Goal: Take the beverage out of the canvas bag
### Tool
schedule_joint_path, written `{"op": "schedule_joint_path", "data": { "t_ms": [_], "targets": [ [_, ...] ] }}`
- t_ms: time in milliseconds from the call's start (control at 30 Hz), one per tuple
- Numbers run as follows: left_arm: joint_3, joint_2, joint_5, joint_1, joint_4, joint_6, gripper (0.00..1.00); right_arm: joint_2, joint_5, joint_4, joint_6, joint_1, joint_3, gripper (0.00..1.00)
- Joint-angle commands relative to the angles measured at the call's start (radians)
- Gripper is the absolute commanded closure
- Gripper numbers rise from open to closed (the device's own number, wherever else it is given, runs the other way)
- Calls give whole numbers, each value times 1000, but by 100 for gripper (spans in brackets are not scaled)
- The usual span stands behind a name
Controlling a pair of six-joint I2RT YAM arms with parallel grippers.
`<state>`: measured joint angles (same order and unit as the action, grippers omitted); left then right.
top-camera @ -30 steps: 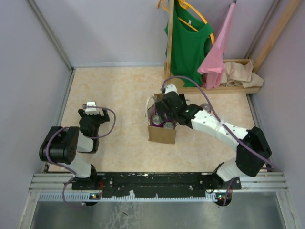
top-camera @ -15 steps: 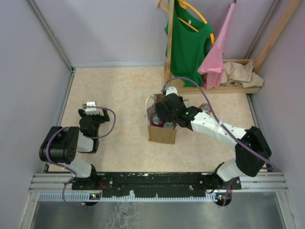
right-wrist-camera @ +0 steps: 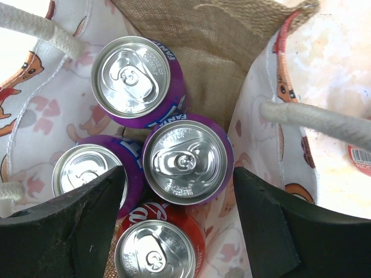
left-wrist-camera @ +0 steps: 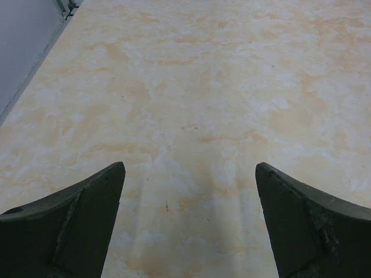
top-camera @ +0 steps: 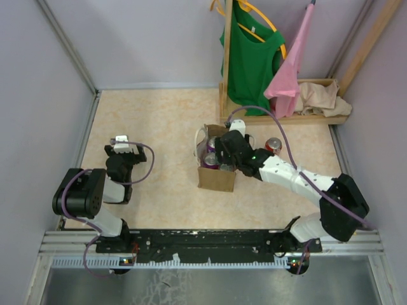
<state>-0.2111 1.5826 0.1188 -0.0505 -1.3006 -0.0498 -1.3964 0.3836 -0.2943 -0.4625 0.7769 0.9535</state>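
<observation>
The tan canvas bag [top-camera: 216, 178] stands mid-table with pale loop handles [right-wrist-camera: 316, 119]. Inside it stand three purple cans, one at the middle [right-wrist-camera: 185, 159], one behind [right-wrist-camera: 134, 78], one at the left [right-wrist-camera: 87, 171], and a red cola can [right-wrist-camera: 157, 249] in front. My right gripper [right-wrist-camera: 177, 217] is open and empty, pointing down over the bag's mouth, its fingers straddling the middle purple can and the red one. In the top view it [top-camera: 224, 155] hangs over the bag. My left gripper [left-wrist-camera: 188, 220] is open and empty over bare tabletop at the left [top-camera: 121, 154].
A red can [top-camera: 273, 145] stands on the table right of the bag. A wooden rack [top-camera: 226, 63] with a green shirt [top-camera: 251, 60] and a pink garment [top-camera: 289, 70] stands at the back right, with beige cloth [top-camera: 321, 96] on its base. Walls close both sides.
My right gripper has shifted slightly to the front and right over the bag, uncovering the red can on the table to its right. The left arm has not moved.
</observation>
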Motion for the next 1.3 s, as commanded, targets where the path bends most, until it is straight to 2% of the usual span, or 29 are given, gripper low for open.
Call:
{"op": "schedule_joint_path", "data": {
  "t_ms": [0,300,500,633,800,1033,1267],
  "targets": [
    [-13,13,-5,-6,-19,-5,0,50,58,-11,-44,-3,-37,25],
    [-13,11,-6,-6,-19,-5,0,-47,42,-57,-51,-5,1,27],
    [-12,11,-6,-5,-20,-5,0,-114,53,-111,-65,-5,42,21],
    [-12,12,-6,-6,-19,-5,0,-132,69,-139,-90,-5,41,22],
    [-13,11,-6,-5,-20,-5,0,-117,73,-147,-106,-5,25,30],
    [-13,12,-5,-6,-19,-4,0,-28,72,-135,-107,-5,1,25],
    [-13,13,-5,-6,-19,-5,0,-2,83,-204,-97,-4,37,19]
  ]
}}
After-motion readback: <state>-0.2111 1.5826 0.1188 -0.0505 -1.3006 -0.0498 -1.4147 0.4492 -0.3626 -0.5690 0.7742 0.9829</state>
